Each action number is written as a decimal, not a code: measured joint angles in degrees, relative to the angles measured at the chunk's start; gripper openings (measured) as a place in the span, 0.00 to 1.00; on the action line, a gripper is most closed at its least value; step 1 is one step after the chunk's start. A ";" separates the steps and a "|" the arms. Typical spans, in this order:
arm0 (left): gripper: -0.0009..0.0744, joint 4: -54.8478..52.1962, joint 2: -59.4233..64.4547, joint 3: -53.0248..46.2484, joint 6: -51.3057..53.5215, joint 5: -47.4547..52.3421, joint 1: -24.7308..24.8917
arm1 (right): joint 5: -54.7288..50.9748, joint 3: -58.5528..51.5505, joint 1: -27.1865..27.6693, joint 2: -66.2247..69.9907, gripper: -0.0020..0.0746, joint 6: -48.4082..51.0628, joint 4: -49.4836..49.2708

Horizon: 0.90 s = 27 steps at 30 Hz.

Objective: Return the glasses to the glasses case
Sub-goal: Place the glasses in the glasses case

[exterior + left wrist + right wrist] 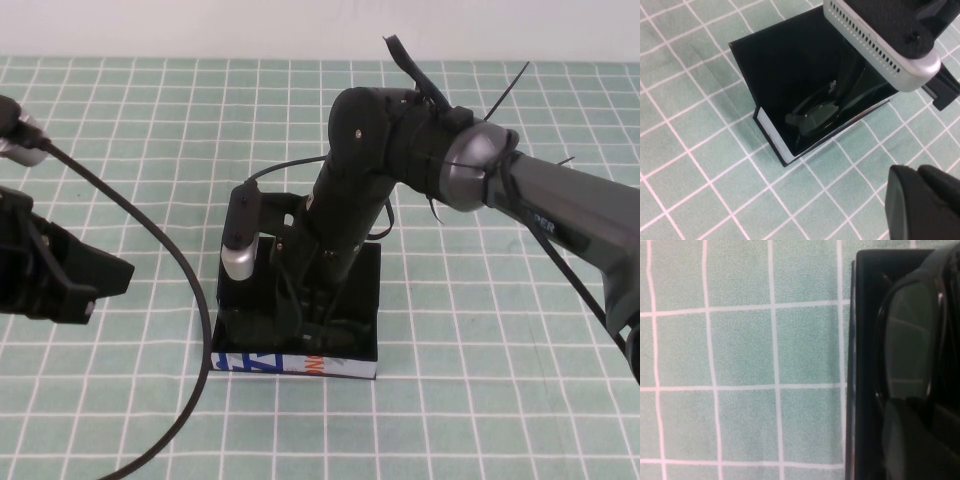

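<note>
The black glasses case [345,367] lies open on the mat in the middle, its white printed front edge towards me. The black glasses [812,112] lie inside it; one dark lens shows in the right wrist view [907,340]. My right gripper [312,332] reaches straight down into the case and is slightly open at the glasses, with its finger [912,445] against the lens. The arm hides most of the case's inside from above. My left gripper [112,276] is shut and empty, hovering at the left, apart from the case [772,137].
A green mat with a white grid [480,330] covers the table. The left arm's black cable [175,250] arcs across the mat left of the case. The right arm's silver wrist camera [885,40] hangs over the case.
</note>
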State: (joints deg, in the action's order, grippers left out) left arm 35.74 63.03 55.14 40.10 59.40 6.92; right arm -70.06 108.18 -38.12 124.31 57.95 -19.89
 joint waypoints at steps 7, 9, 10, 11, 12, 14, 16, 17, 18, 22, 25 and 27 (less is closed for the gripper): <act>0.01 0.00 0.00 0.00 0.00 0.00 0.00 | 0.00 0.00 0.00 0.00 0.24 -2.64 0.70; 0.01 0.00 0.00 0.00 0.00 0.00 0.00 | 0.00 0.00 0.00 0.00 0.26 -2.75 1.09; 0.01 0.00 0.00 0.00 0.00 0.00 0.00 | 0.00 0.00 0.00 0.00 0.27 -2.75 1.47; 0.01 0.00 0.00 0.00 0.00 0.16 0.00 | 0.00 0.00 0.00 0.00 0.28 -2.75 1.70; 0.01 0.00 0.00 0.00 0.00 0.23 0.00 | 0.00 0.00 0.00 0.00 0.28 -2.75 1.82; 0.01 0.00 0.00 -0.09 0.00 0.37 0.00 | 0.00 0.00 0.00 0.00 0.28 -2.75 2.04; 0.01 0.00 0.00 -0.71 0.49 0.20 0.72 | 0.00 0.57 0.00 -0.36 0.28 -2.75 2.31; 0.01 0.00 0.00 -1.46 1.16 0.06 1.44 | 0.00 1.32 0.10 -0.67 0.28 -2.75 2.29; 0.01 0.00 0.00 -2.14 1.54 -0.12 2.17 | -0.14 2.12 0.22 -0.93 0.26 -3.08 2.29; 0.01 0.11 0.81 -6.36 3.86 -2.97 6.65 | -0.22 7.97 1.40 -2.03 0.10 -7.39 2.29; 0.01 0.22 2.54 -9.75 5.97 -6.29 10.07 | 0.92 11.74 3.29 -2.32 0.04 -14.18 2.16; 0.01 0.57 4.18 -11.58 7.42 -9.12 12.37 | 3.19 12.95 4.43 -2.41 0.02 -19.12 1.92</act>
State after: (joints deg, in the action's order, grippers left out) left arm 36.30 67.22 43.55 47.52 50.28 19.30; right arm -66.87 121.12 -33.69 121.91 38.83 -17.97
